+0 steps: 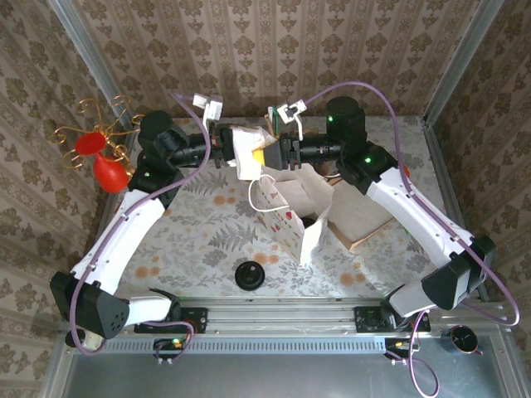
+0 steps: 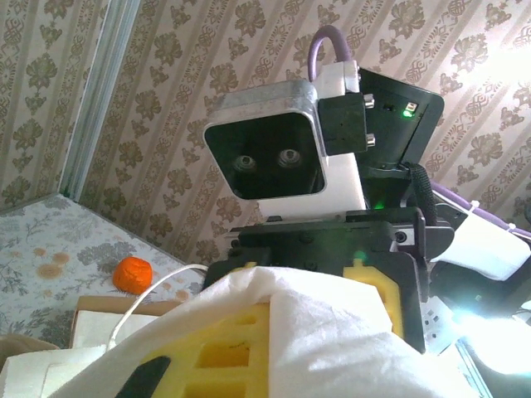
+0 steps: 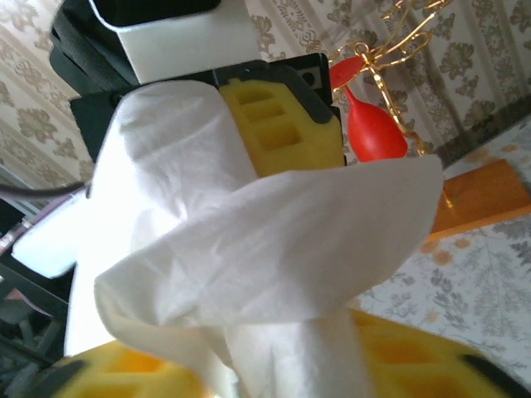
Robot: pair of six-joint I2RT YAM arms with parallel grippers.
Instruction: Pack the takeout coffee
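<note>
Both grippers meet over the back middle of the table on a crumpled white napkin (image 1: 246, 149). My left gripper (image 1: 226, 149) is shut on its left end; in the left wrist view the napkin (image 2: 332, 340) drapes over that gripper's (image 2: 274, 365) yellow fingers. My right gripper (image 1: 267, 155) faces it, its yellow fingers closing in on the napkin (image 3: 274, 240) from both sides (image 3: 290, 365). A white paper bag (image 1: 290, 211) stands open just in front of them. The takeout coffee is out of view.
A flat black lid disc (image 1: 249, 274) lies near the front edge. A red vase (image 1: 108, 170) with gold wire stands at the back left. A flat cardboard piece (image 1: 365, 220) lies right of the bag. A small orange object (image 2: 133, 274) sits by the right wall.
</note>
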